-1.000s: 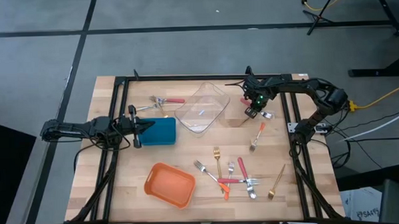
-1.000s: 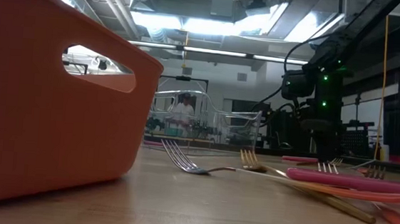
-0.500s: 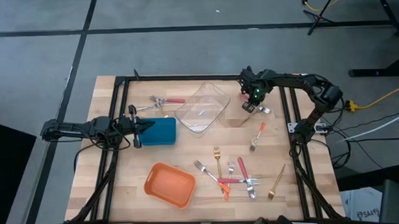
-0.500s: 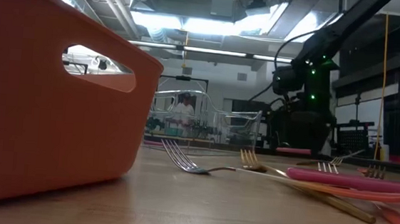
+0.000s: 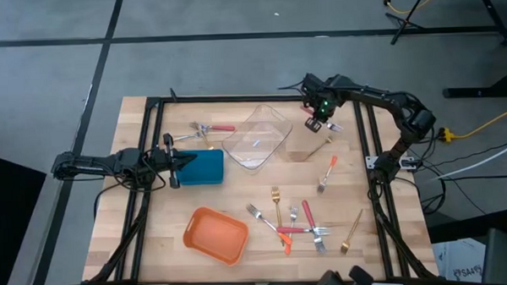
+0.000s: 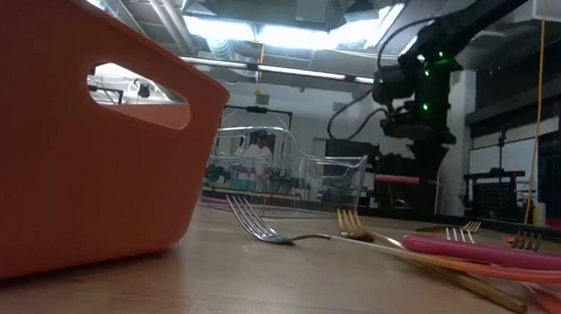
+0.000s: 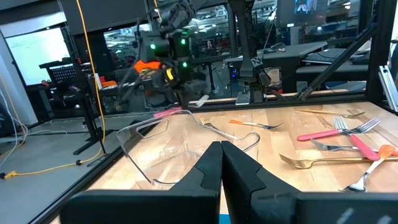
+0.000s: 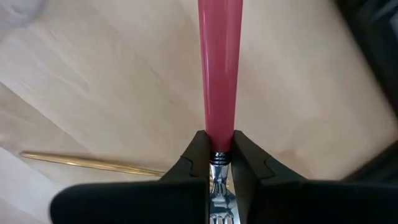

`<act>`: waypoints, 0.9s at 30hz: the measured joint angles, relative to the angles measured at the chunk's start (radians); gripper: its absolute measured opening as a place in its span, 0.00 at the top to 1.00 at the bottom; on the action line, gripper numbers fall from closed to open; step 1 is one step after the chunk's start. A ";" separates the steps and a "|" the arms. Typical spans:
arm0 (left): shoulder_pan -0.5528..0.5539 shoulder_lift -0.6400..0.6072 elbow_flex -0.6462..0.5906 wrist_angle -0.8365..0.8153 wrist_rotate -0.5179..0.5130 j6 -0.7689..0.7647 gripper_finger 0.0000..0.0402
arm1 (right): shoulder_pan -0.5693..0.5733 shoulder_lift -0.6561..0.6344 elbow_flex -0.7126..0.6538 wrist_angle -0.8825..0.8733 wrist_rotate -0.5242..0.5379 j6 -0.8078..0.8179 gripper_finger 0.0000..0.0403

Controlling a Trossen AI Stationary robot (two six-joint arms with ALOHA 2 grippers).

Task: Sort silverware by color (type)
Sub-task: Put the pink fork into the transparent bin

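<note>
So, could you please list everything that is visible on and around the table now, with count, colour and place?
table: one, light wood, under everything
clear container: one, transparent, far middle
blue container: one, blue, left of centre
orange container: one, orange, near left
fork cluster: about six, gold, red and orange handles, near middle
gold fork: one, near right
orange-handled fork: one, right of centre
second gold fork: one, below the right pincer
red-handled fork: at least one, far left
person: one, white top, far in the room
left pincer: shut, beside the blue container
right pincer: shut on a pink-handled fork, far right
</note>
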 joint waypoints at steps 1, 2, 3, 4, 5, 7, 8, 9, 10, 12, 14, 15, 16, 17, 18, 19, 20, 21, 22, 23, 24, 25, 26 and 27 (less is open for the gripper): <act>0.000 0.000 0.000 0.000 0.000 0.000 1.00 | 0.000 0.000 0.023 -0.013 0.001 -0.010 0.95; 0.000 0.000 0.000 0.000 0.000 0.000 1.00 | 0.000 0.000 0.048 -0.026 0.001 -0.015 0.95; 0.000 0.000 0.000 0.000 0.000 0.000 1.00 | 0.000 0.000 0.074 -0.036 0.003 -0.016 0.95; 0.000 0.000 0.000 0.000 0.000 0.000 1.00 | 0.000 -0.001 0.100 -0.043 0.004 -0.018 0.95; 0.000 0.000 0.000 0.000 0.000 0.000 1.00 | 0.001 -0.001 0.127 -0.049 0.004 -0.025 0.95; 0.000 0.000 0.000 0.000 0.000 0.000 1.00 | 0.001 -0.001 0.180 -0.058 -0.003 -0.052 0.95; 0.000 0.000 0.000 0.000 0.000 0.000 1.00 | 0.001 -0.002 0.206 -0.058 -0.003 -0.067 0.95; 0.000 0.000 0.000 0.000 0.000 0.000 1.00 | 0.001 -0.002 0.232 -0.056 -0.003 -0.079 0.95; 0.000 0.000 0.000 0.000 0.000 0.000 1.00 | 0.001 -0.002 0.257 -0.057 -0.004 -0.093 0.95; 0.000 0.000 0.000 0.000 0.000 0.000 1.00 | 0.001 -0.002 0.304 -0.056 -0.004 -0.120 0.95; 0.000 0.000 0.000 0.000 0.000 0.000 1.00 | 0.010 -0.002 0.345 -0.054 -0.005 -0.145 0.95; 0.000 0.000 0.000 0.000 -0.001 0.000 1.00 | 0.014 -0.002 0.362 -0.049 -0.008 -0.155 0.95; 0.000 0.000 0.000 0.000 -0.001 0.000 1.00 | 0.018 -0.002 0.377 -0.043 -0.011 -0.171 0.95; 0.000 0.000 0.000 0.000 -0.001 0.000 1.00 | 0.028 -0.002 0.393 -0.040 -0.011 -0.188 0.95; 0.000 0.000 0.000 0.000 -0.001 0.000 1.00 | 0.038 -0.002 0.407 -0.035 -0.012 -0.206 0.95; 0.000 0.000 0.000 0.000 -0.002 0.001 1.00 | 0.050 -0.002 0.416 -0.025 -0.013 -0.226 0.95; 0.000 0.000 0.000 0.000 -0.002 0.001 1.00 | 0.065 -0.003 0.423 -0.006 -0.014 -0.245 0.95; 0.000 0.000 0.000 0.000 -0.002 0.001 1.00 | 0.080 -0.003 0.427 0.015 -0.015 -0.264 0.95; 0.000 0.000 0.000 0.000 -0.002 0.001 1.00 | 0.096 -0.003 0.429 0.034 -0.016 -0.282 0.95; 0.000 0.000 0.000 0.000 -0.002 0.001 1.00 | 0.112 -0.003 0.429 0.057 -0.017 -0.303 0.95; 0.000 0.000 0.000 0.000 -0.002 0.001 1.00 | 0.127 -0.003 0.429 0.081 -0.021 -0.326 0.95; 0.000 0.000 0.000 0.000 -0.002 0.001 1.00 | 0.143 -0.003 0.429 0.104 -0.027 -0.349 0.95; 0.000 0.000 0.000 0.000 -0.002 0.001 1.00 | 0.161 0.000 0.429 0.125 -0.032 -0.372 0.95; 0.000 0.000 0.000 0.000 -0.002 0.001 1.00 | 0.177 0.003 0.429 0.145 -0.038 -0.394 0.95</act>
